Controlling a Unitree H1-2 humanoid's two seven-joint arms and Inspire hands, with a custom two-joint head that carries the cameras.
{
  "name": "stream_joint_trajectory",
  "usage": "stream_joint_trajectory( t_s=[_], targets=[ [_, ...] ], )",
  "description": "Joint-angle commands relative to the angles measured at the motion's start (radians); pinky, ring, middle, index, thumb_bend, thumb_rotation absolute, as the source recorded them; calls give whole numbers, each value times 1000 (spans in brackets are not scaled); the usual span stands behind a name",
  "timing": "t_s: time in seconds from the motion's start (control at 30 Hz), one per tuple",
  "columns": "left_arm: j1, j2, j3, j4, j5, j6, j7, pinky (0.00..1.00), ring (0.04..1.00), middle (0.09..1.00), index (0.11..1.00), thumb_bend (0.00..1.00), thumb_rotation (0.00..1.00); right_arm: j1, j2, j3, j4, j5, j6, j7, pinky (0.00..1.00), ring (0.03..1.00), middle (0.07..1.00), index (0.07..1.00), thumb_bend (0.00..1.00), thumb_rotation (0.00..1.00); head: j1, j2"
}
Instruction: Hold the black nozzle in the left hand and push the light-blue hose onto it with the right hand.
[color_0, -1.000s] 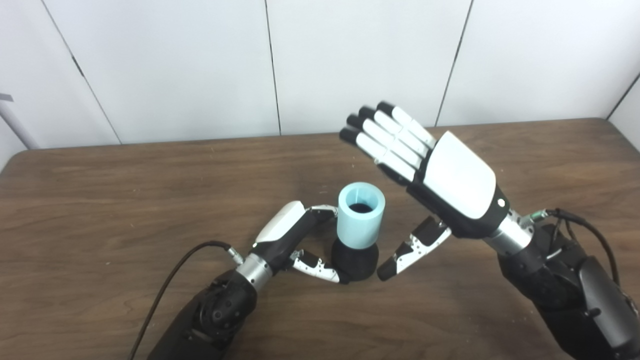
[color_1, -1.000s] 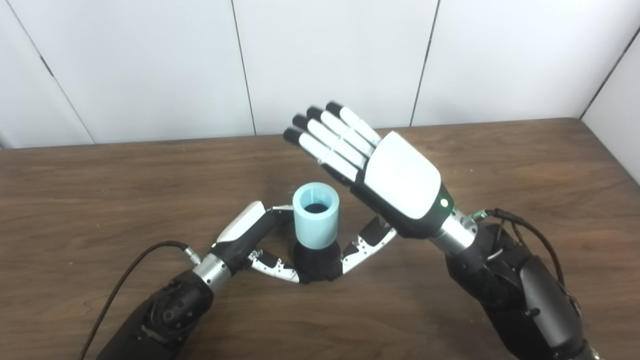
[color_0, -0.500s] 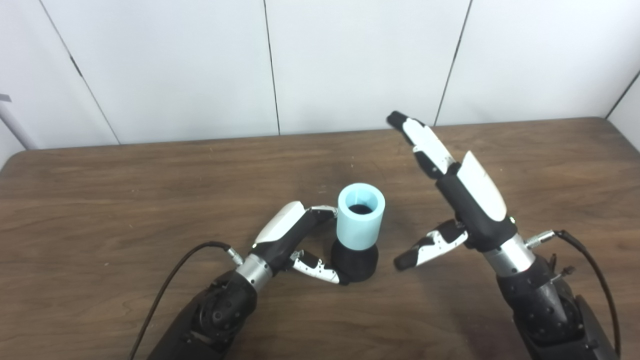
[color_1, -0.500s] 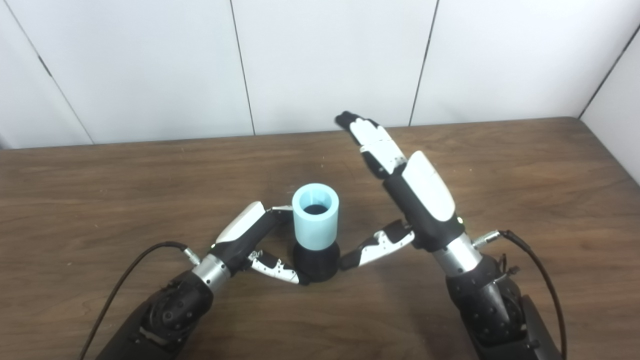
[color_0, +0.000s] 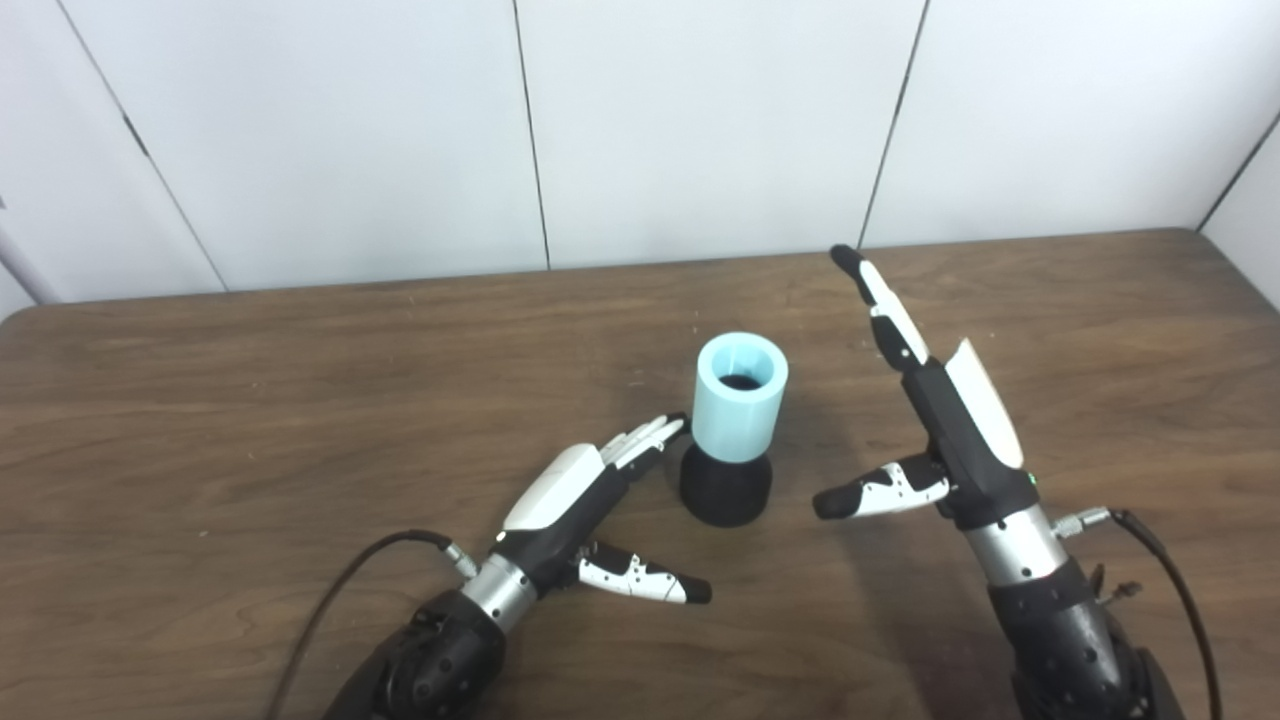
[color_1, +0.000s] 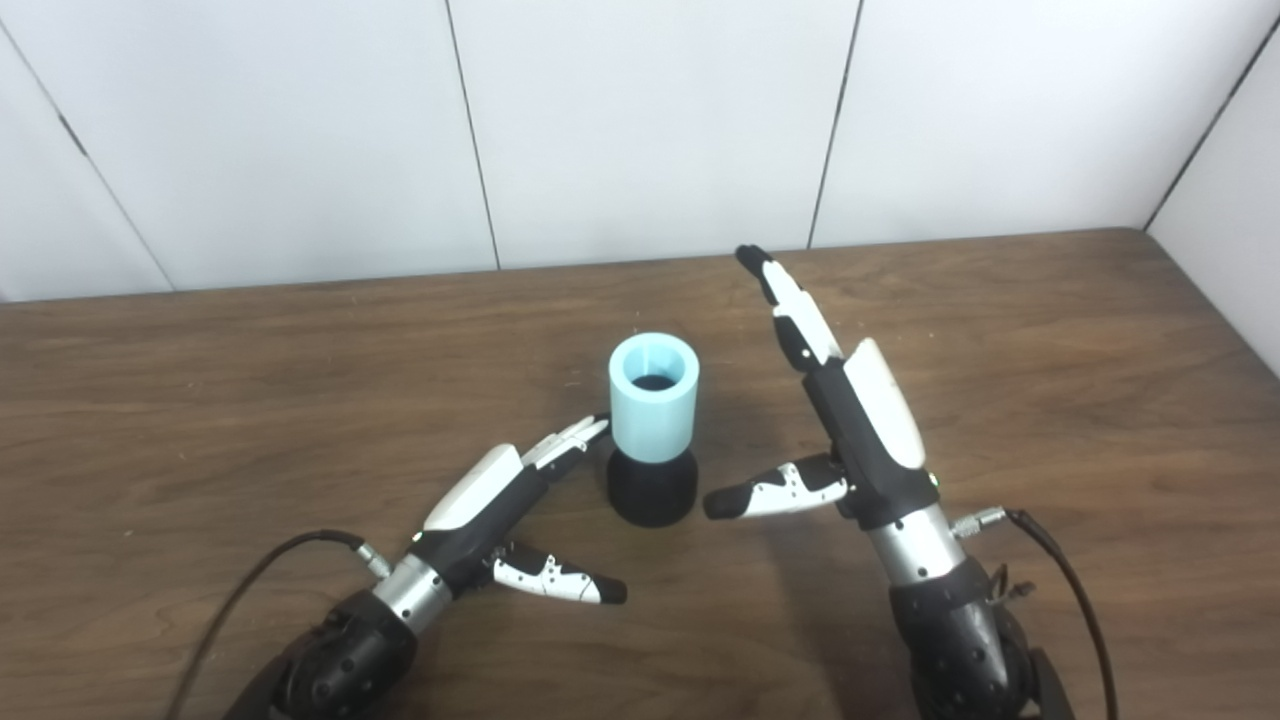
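Observation:
The black nozzle (color_0: 725, 487) stands upright on the brown table (color_0: 300, 400) with the light-blue hose (color_0: 739, 396) seated on its top, opening upward. My left hand (color_0: 585, 490) lies open just left of the nozzle, fingers straight toward the hose, thumb out toward me; it holds nothing. My right hand (color_0: 945, 420) is open to the right of the nozzle, edge-on, fingers pointing away from me and thumb pointing left toward the nozzle base without touching it. The same layout shows in the right eye view: hose (color_1: 653, 397), left hand (color_1: 500, 490), right hand (color_1: 850, 420).
White wall panels (color_0: 700, 120) rise behind the table's far edge. Black cables trail from both wrists, on the left (color_0: 350, 570) and on the right (color_0: 1160, 560).
My left hand has let go of the nozzle, opened and drawn back toward me. My right hand has turned edge-on and moved right, away from the hose. The camera has shifted a little.

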Motion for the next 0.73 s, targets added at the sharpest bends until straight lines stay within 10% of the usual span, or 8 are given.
stream_joint_trajectory(
  t_s=[0.0, 0.27, 0.7],
  targets=[
    [53, -1, 33, 51, 27, -70, 96, 1000, 1000, 1000, 1000, 1000, 477, -11, 27, -14, -12, 29, -4, -28, 1000, 1000, 1000, 1000, 1000, 846, 5, -2],
    [97, -33, 104, 35, 56, -170, 202, 1000, 1000, 1000, 1000, 1000, 579, 30, 113, -33, 15, 126, 60, -39, 1000, 1000, 1000, 1000, 1000, 885, 24, -9],
    [206, -132, 238, -165, -111, -121, 193, 1000, 1000, 1000, 1000, 1000, 799, 71, 135, -50, 126, 280, 37, -28, 1000, 1000, 1000, 1000, 1000, 934, 45, -45]
  ],
)
